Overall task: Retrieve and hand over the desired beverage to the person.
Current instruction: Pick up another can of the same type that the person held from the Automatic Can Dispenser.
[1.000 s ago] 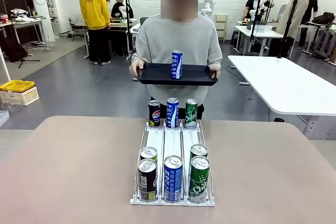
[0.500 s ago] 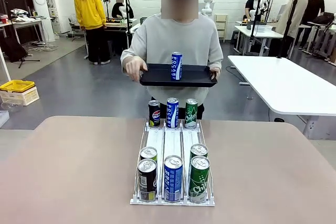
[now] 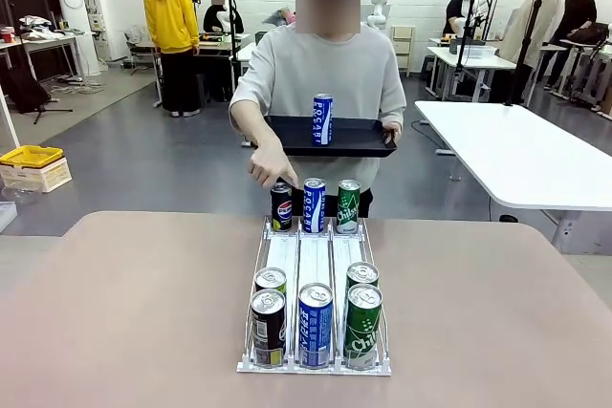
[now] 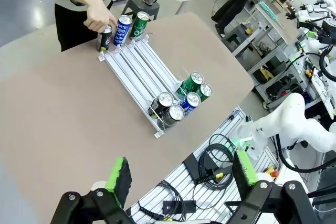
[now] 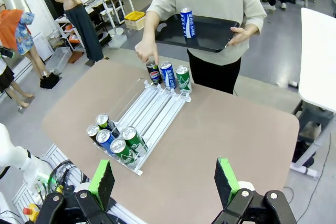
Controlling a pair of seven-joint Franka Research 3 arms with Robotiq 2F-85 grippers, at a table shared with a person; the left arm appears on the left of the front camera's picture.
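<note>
Left tool [image 4: 182, 171]: fingers wide apart, empty.
Right tool [image 5: 164, 181]: spread, empty.
Person's hand [image 3: 270, 171]: touching black can [image 3: 281, 209] at far end of rack [image 3: 298, 260].

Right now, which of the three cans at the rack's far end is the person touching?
The black Pepsi can, leftmost in that row: the person's hand is on its top. The blue can and green can beside it are untouched.

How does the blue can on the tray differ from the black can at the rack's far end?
The blue can is blue and white, the black can dark. The blue can stands on the tray, the black can in the rack. The person's hand touches the black can, not the blue can. Both stand upright.
</note>
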